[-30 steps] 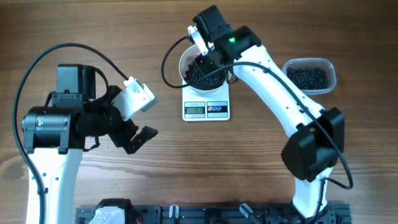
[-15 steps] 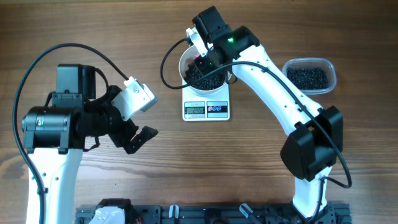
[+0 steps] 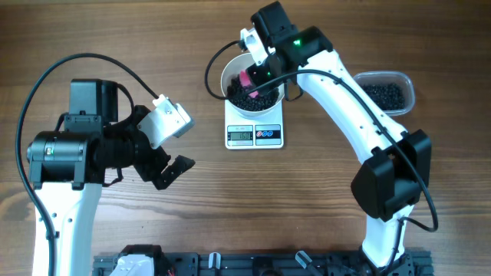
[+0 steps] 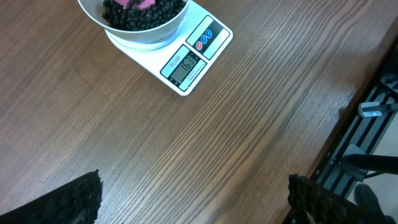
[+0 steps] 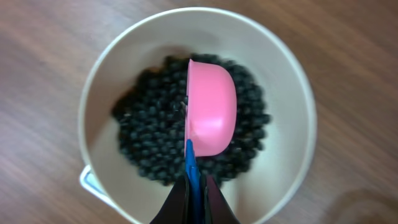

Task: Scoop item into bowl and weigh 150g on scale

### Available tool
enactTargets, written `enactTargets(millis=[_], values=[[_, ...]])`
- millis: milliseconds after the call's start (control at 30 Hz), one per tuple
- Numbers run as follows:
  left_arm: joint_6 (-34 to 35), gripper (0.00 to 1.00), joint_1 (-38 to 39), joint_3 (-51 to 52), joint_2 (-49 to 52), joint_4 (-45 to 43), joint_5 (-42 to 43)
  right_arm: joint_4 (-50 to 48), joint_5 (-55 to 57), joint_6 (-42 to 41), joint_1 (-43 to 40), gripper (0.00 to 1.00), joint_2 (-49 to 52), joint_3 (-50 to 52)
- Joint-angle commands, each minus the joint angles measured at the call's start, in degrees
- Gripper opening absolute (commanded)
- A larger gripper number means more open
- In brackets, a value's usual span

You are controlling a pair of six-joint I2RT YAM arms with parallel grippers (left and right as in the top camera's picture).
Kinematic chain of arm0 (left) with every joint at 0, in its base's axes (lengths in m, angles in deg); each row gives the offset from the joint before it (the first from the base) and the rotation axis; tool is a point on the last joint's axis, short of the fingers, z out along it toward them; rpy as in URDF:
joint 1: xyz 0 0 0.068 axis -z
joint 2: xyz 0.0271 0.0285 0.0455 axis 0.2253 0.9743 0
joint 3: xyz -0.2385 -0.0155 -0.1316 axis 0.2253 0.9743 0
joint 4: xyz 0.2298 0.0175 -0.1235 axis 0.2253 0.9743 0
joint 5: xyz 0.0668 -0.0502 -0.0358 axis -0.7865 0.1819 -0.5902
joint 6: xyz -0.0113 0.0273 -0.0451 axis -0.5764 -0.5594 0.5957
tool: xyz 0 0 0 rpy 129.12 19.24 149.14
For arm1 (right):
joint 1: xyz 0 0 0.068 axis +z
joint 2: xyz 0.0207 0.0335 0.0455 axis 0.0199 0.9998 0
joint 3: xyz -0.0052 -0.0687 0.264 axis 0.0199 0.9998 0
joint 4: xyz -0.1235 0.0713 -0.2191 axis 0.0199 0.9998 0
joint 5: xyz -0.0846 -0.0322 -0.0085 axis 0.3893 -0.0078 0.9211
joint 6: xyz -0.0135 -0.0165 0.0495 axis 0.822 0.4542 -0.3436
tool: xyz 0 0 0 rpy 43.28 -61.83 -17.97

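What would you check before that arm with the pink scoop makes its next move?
1. The bowl sits on the scale: ok.
2. The right gripper is shut on the handle of the pink scoop: ok.
3. The scoop hangs over the bowl, above the beads: ok.
4. The display shows the target weight: cannot tell, the digits are too small.
5. The left gripper is open, well apart from the scale: ok.
6. The tub has beads in it: ok.

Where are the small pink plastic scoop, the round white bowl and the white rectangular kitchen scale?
small pink plastic scoop (image 5: 211,106): right wrist view, middle of its cup.
round white bowl (image 5: 289,93): right wrist view, bare inner wall.
white rectangular kitchen scale (image 4: 185,64): left wrist view, its grey display.
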Motion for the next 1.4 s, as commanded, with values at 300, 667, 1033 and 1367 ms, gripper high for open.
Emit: enactTargets(millis=[300,667,1033,1367], values=[[-0.9,1.0,-0.5,-0.9,-0.5,-0.1,0.5,-2.0,7.9,-0.7,-0.3,0.04,-7.8,-1.8],[-0.9,1.0,-0.5,-0.9,-0.5,-0.1,0.5,-0.2,6.6,-1.4,0.2,0.04,-9.3,-1.6],[-0.9,1.0,-0.5,-0.9,-0.5,-0.1,0.5,0.6,3.8,-3.5,0.6,0.04,-9.8,-1.6],[-0.9,1.0,-0.5,-0.9,-0.5,-0.1,0.5,0.5,5.1,-5.3,1.5,0.04,-10.3,-0.9]])
